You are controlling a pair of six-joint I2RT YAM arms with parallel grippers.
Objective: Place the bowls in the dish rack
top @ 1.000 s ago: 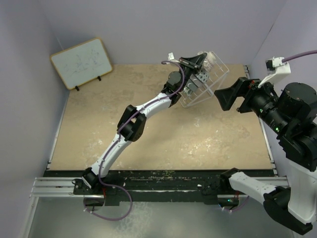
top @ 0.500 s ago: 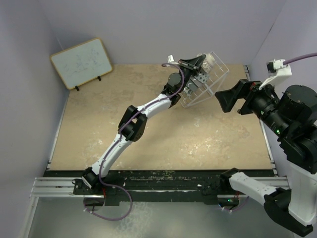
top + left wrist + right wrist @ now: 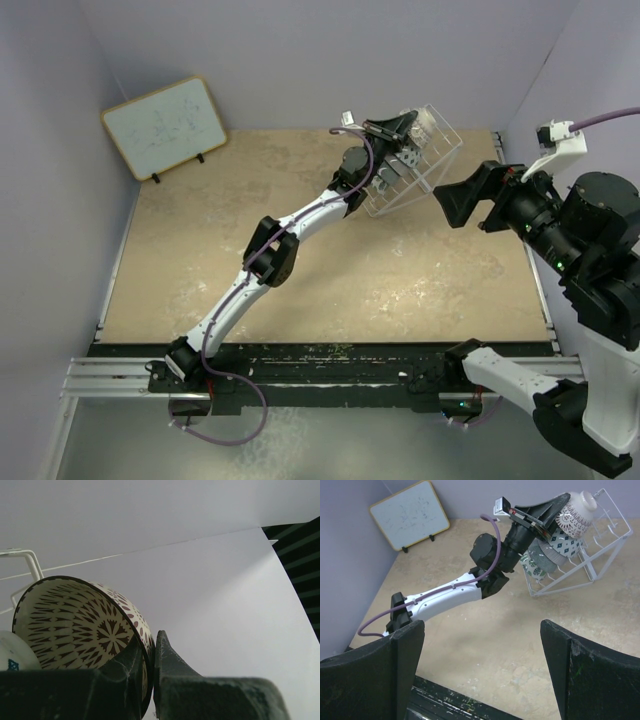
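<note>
1. Bowls are stacked on edge in the dish rack [image 3: 600,550], which stands tilted at about 1 o'clock on the table [image 3: 300,290]. The left gripper [image 3: 545,510] has the brown-white lattice bowl [image 3: 575,515] at the top of the row.
2. Almost nothing has changed over the last second. The left arm's elbow has eased forward a touch, and the lattice bowl has stayed at the same spot on the rack's upper end. The right arm has stayed practically still. My guess is that the placing is as good as done and only the letting-go remains.
3. Below the lattice bowl, toward 7 o'clock in the right wrist view, sit a diamond-patterned bowl [image 3: 565,542] and then a green-and-white bowl [image 3: 537,562]. The arm hides whether any more lie behind. From above I see no bowl out on the table, so this looks like one of the last to go in.
4. Left jaws: closed down to a narrow slit. The lattice bowl's rim is pinched between the two fingers [image 3: 172,670], one pad inside the bowl and one outside.
5. Right gripper [image 3: 480,670]: jaws spread wide with nothing between them, hovering at 3 o'clock and pointing toward the rack.
6. A whiteboard [image 3: 165,125] leans at 10 o'clock, well apart from the work.
</note>
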